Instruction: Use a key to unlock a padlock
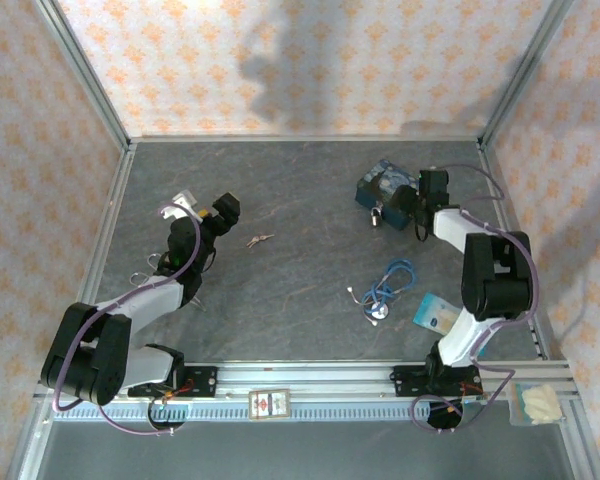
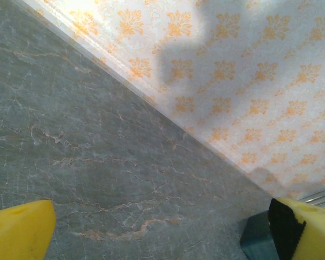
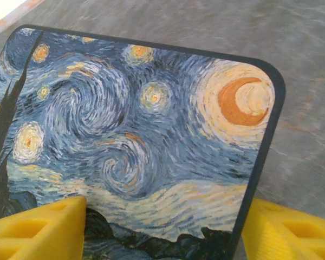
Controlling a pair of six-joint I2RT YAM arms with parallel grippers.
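Far right, hanging on painted box's front: padlock [image 1: 378, 215]. Mid-table: key [image 1: 261, 239]. Right gripper [image 3: 162, 230] splayed above box; left gripper [image 2: 162, 233] splayed too, grasping nothing.

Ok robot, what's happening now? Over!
Left gripper open, empty. Right gripper open over box. Key loose on table; padlock on box's front.

one padlock [image 1: 378, 216], one key [image 1: 261, 239], one painted box [image 1: 382, 183], one stethoscope [image 1: 388, 288].
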